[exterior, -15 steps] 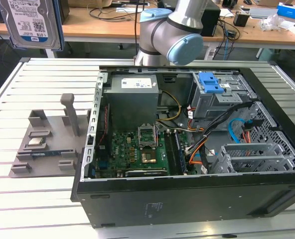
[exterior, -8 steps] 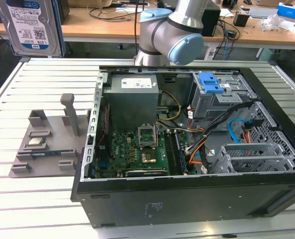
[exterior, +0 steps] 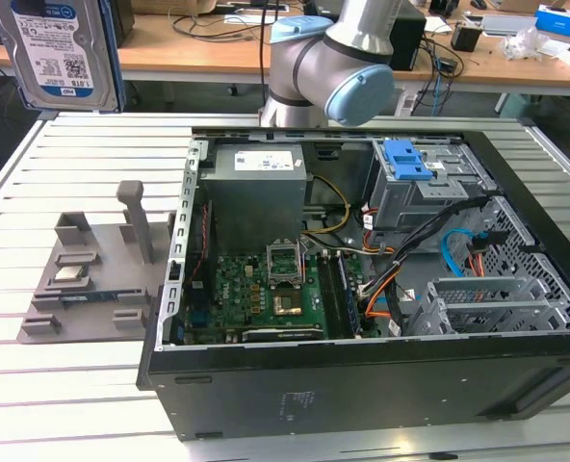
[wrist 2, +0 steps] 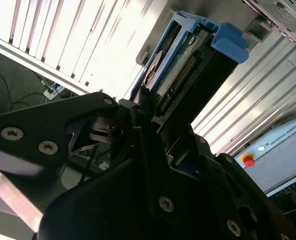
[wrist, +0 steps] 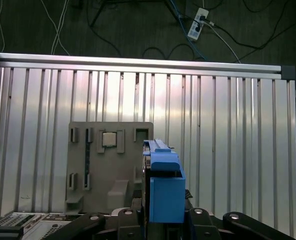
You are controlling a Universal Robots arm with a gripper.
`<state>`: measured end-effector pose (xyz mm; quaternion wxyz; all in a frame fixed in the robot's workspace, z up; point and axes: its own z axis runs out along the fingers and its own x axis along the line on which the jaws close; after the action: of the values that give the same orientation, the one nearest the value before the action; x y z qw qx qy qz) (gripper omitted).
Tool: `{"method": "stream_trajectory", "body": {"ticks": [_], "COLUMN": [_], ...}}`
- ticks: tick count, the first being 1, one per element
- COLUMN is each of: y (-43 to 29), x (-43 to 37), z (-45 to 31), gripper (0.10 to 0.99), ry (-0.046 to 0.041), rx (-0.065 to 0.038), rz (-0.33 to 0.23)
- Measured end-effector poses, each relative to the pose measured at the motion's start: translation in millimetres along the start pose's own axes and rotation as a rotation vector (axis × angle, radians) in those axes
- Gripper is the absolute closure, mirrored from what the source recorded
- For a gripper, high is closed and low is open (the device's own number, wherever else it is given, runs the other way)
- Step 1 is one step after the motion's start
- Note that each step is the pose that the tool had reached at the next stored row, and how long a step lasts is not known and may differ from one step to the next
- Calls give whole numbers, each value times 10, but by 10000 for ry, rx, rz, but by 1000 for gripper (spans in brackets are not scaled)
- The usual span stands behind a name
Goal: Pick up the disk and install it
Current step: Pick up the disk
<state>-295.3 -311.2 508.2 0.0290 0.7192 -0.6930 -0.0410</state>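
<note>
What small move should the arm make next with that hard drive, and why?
Probably carry the disk toward the blue-latched drive cage: the gripper holds it aloft at the exterior view's upper left, outside the open computer case.

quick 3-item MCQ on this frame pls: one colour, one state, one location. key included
1. The latch on the drive cage is: A red, B blue, C yellow.
2. The computer case is: A closed, B open with the motherboard exposed, C upside down.
3. The disk is: A in the drive cage, B lying in the case, C clamped in the gripper.
Key: 1 B, the exterior view shows a blue latch on the grey cage. 2 B, the motherboard is visible from above. 3 C, both wrist views show the disk gripped by its blue bracket.
</note>
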Motion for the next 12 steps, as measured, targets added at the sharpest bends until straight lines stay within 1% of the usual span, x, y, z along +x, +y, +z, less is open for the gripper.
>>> {"method": "stream_trajectory", "body": {"ticks": [1,2,8,9,10,11,12], "y": [-9,-33,-222,-257,-337,-376,-393], "x": [0,0,7,8,12,15,25], "z": [-1,-3,-21,-26,-34,-37,-40], "gripper": [718,718,718,718,718,718,718], "ry": [0,0,-1,0,0,-2,-1], "rx": [0,1,0,-2,-7,-7,-10], "rz": [2,3,4,3,2,3,4]}}
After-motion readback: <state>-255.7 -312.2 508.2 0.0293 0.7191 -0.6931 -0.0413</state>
